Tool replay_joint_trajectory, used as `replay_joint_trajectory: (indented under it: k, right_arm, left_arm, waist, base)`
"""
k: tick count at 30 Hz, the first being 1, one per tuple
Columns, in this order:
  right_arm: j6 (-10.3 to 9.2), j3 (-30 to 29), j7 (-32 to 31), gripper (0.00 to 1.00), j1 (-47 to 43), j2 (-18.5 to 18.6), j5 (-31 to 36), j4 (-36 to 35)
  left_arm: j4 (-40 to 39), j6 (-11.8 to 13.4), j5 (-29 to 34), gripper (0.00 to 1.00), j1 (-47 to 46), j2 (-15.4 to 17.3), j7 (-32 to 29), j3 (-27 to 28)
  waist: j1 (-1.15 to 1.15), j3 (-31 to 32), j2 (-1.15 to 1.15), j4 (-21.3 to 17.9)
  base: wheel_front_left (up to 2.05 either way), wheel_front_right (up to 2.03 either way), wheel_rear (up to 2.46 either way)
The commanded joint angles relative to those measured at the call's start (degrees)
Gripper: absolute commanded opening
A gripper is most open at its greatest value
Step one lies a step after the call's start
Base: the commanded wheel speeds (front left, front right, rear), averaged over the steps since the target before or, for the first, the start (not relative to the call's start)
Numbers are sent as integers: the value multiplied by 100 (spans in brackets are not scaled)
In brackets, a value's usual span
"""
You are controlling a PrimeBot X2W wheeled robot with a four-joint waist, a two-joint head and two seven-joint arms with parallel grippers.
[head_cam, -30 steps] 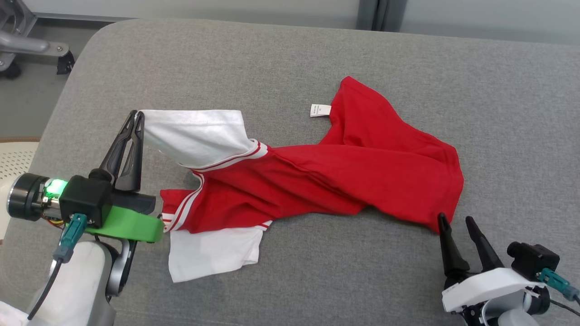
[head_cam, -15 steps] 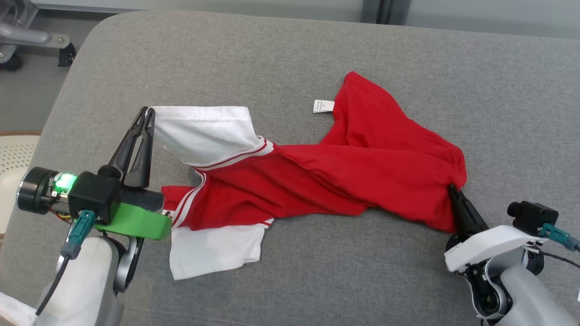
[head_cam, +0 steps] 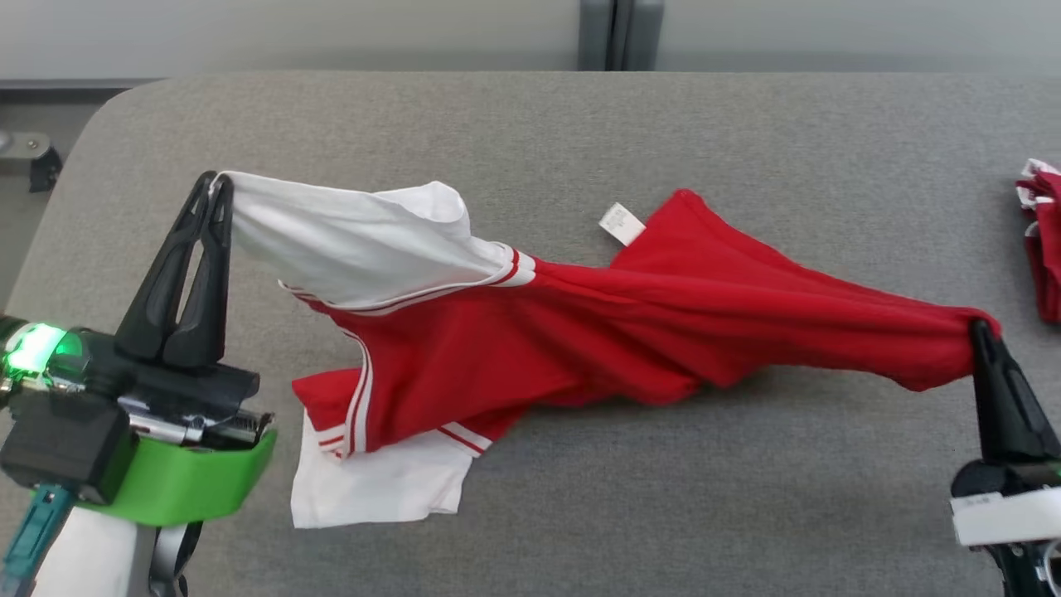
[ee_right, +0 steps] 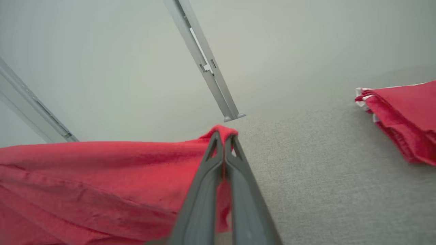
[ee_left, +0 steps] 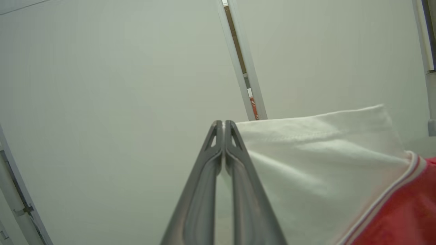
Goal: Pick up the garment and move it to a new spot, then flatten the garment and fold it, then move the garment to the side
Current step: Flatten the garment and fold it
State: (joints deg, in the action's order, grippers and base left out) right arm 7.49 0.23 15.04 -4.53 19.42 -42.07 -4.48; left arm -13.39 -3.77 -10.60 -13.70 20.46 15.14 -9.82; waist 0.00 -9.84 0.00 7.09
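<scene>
Red-and-white garment (head_cam: 630,332) is stretched taut sideways, twisted and creased.

Garment (head_cam: 630,332) spans table (head_cam: 580,116) (folded pile (head_cam: 1044,249) far right)

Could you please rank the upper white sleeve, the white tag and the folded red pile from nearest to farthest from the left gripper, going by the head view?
1. Upper white sleeve: clamped in the left gripper itself, at the left.
2. White tag: near the middle, at the garment's far edge.
3. Folded red pile: at the view's far right edge.
</scene>
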Motion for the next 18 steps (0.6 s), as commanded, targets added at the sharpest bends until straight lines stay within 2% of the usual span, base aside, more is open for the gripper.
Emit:
replay_joint_trajectory:
  k: [1,4,7,12,14,18]
  right_arm:
    - [-1,-117,15,0,-235,43,78,-270]
    - [-1,-291,-188,0,-477,56,227,-751]
    - [-1,-339,-441,0,-170,-70,340,-719]
    - [-1,93,-751,0,848,-351,369,343]
    - [0,393,-849,0,1345,-420,496,1069]
    - [0,856,-697,0,2075,-519,629,2166]
  left_arm:
    - [-170,-32,-11,0,156,50,-3,21]
    - [-375,-89,-77,0,308,71,-4,-48]
    - [-247,-164,-98,0,304,87,-46,-237]
    - [266,-271,-119,0,24,62,-168,-720]
    - [501,-286,-79,0,-81,21,-136,-888]
    - [738,-283,-32,0,-237,-87,-52,-966]
  waist:
    - [0,129,0,-240]
    - [0,173,0,-331]
    - [0,181,0,-348]
    - [0,34,0,-195]
    - [0,-82,0,-109]
    - [0,-281,0,35]
  base:
    - [0,0,0]
    - [0,0,0]
    - [0,0,0]
    - [0,0,0]
    - [0,0,0]
    - [0,0,0]
